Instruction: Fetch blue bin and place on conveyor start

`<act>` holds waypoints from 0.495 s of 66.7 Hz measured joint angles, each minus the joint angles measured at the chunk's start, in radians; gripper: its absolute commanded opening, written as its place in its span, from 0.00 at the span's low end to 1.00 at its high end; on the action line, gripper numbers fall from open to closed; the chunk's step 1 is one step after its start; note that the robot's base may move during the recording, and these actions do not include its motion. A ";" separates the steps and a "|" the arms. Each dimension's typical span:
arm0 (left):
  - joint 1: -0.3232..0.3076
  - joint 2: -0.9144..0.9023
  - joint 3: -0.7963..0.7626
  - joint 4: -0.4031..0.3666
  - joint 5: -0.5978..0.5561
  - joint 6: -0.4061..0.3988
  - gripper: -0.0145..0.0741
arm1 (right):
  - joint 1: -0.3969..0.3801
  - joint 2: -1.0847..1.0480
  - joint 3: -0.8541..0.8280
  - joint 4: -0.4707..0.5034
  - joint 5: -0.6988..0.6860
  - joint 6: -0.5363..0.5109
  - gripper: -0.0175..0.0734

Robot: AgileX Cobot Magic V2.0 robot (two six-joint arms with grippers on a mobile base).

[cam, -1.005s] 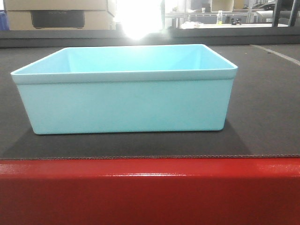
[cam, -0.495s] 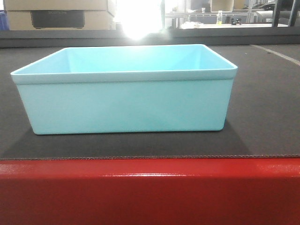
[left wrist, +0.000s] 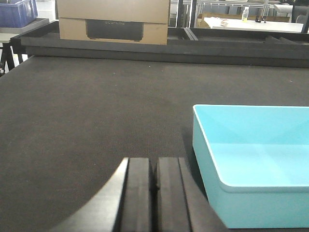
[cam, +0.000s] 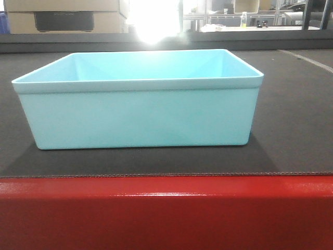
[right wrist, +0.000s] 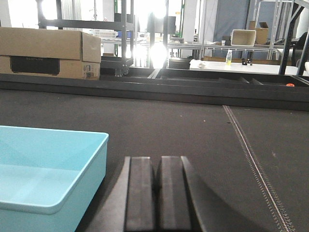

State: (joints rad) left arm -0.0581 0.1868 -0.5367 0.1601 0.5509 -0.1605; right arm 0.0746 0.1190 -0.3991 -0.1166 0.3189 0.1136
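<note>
One dark matte conveyor belt (cam: 291,130) with a red frame (cam: 166,208), in a warehouse with one cardboard box (left wrist: 113,20) beyond, carries one empty pale turquoise bin (cam: 140,112), upright near the red edge, flanked by left gripper (left wrist: 154,193) and right gripper (right wrist: 157,193), both pressed together, holding nothing.

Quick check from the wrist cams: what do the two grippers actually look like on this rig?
Both look alike. The left gripper and the right gripper each show two flat, matte black rectangular fingers with rounded top corners, flanked by black sloping side pieces. No cables, labels or markings are visible. The arms themselves are out of view.
</note>
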 measured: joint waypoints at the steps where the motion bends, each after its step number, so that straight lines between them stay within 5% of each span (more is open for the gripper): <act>1: 0.000 0.000 0.000 0.000 0.000 0.000 0.04 | 0.000 0.000 0.000 0.000 0.000 0.000 0.01; 14: 0.026 -0.028 0.047 -0.005 -0.070 0.000 0.04 | 0.000 0.000 0.000 0.000 0.000 0.000 0.01; 33: 0.090 -0.181 0.416 -0.056 -0.365 0.000 0.04 | 0.000 0.000 0.000 -0.002 -0.004 0.000 0.01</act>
State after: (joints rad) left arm 0.0318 0.0059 -0.1209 0.1043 0.1858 -0.1605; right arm 0.0746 0.1190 -0.3991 -0.1184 0.3152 0.1136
